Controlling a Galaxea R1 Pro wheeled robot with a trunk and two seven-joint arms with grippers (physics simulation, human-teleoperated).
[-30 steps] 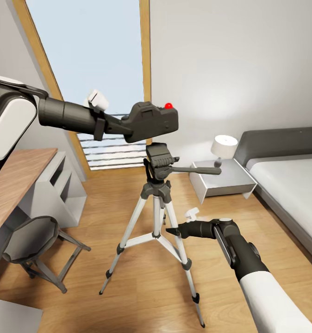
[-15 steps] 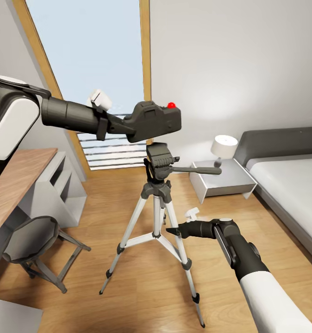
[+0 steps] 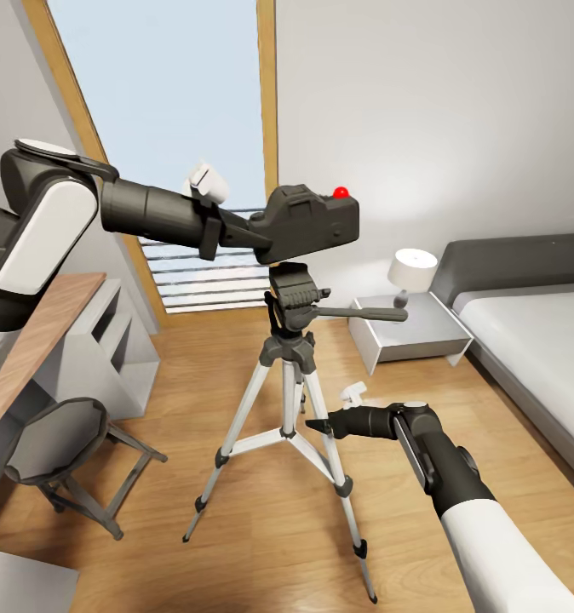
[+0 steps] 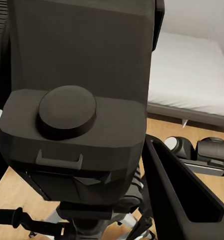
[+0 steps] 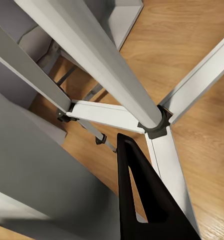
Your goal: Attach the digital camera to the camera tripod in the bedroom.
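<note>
My left gripper (image 3: 255,231) is shut on the digital camera (image 3: 312,225), a dark boxy body with a red dot on top. It hangs just above the camera tripod's pan head (image 3: 291,298), a small gap apart and reaching a little right of it. In the left wrist view the digital camera (image 4: 77,100) is very close, with one finger (image 4: 179,200) beside it and the tripod's head (image 4: 92,210) under it. The camera tripod (image 3: 285,400) stands on the wood floor with its silver legs spread. My right gripper (image 3: 314,423) is shut and empty, low by a tripod leg (image 5: 92,55).
A grey round stool (image 3: 57,443) stands at the left beside the wood-topped desk (image 3: 23,340) and white shelf (image 3: 108,349). To the right are a white nightstand (image 3: 410,334) with a lamp (image 3: 410,271) and the bed (image 3: 534,340). A tall window (image 3: 168,128) lies behind.
My left arm has carried the digital camera a little to the right above the tripod's head. The right arm and the tripod have not moved.
</note>
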